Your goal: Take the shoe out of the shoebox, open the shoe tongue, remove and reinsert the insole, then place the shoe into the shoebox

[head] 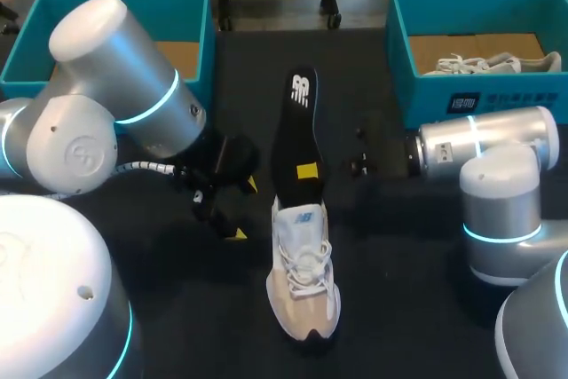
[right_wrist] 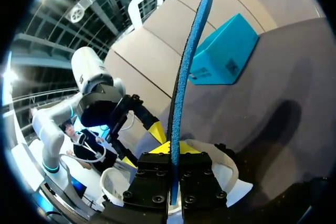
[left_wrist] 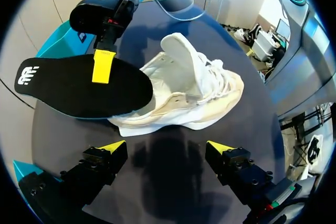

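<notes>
While right pincer (head: 307, 171) pinches insole (head: 295, 126) and left pincer (left_wrist: 166, 148) gapes empty beside shoe (head: 304, 281), unbraced shoe may skid on bench (head: 399, 308) during reinsertion, buckling insole.

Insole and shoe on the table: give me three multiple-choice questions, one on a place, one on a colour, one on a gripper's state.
1. Where is the shoe beside the insole? A on the floor; B on the table; C on a shelf.
2. What colour is the insole's top? A black; B red; C white.
3. The left gripper is: A shut on the shoe; B shut on the insole; C open.
Answers: B, it lies on the dark table; A, its top face shows black; C, its tips stand apart, touching nothing.
</notes>
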Controlling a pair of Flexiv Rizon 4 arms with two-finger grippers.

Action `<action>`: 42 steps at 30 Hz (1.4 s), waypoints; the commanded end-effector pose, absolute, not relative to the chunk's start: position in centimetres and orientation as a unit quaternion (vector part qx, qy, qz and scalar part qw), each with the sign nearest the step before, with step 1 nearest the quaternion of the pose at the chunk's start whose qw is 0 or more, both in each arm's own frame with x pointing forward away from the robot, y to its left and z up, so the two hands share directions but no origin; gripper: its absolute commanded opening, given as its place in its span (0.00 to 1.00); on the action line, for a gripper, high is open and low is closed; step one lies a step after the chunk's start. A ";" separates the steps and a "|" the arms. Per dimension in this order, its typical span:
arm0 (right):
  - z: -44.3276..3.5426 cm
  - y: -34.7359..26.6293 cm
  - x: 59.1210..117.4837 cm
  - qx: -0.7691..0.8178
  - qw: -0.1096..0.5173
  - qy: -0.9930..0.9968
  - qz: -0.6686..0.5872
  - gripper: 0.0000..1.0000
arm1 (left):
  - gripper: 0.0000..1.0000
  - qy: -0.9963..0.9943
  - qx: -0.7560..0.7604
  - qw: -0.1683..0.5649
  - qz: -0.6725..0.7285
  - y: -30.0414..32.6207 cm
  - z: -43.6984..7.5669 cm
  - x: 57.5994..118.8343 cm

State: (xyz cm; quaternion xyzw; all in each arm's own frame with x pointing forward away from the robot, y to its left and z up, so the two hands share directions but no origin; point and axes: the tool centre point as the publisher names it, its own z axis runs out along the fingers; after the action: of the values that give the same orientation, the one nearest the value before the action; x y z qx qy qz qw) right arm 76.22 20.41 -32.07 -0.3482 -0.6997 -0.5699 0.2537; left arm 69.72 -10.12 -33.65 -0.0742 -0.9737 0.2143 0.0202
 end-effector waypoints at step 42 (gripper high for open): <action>-34.1 21.0 73.7 -0.310 0.307 -0.686 -0.582 0.00 | 1.00 -0.977 -0.063 0.019 0.205 -10.6 -34.0 69.8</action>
State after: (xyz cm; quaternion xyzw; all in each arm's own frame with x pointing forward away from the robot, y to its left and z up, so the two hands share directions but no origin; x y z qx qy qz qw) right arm 73.45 20.88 -33.72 -0.3130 -0.6853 -0.5839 0.3024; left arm 69.72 -10.12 -33.66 -0.0697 -0.9740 0.2144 0.0213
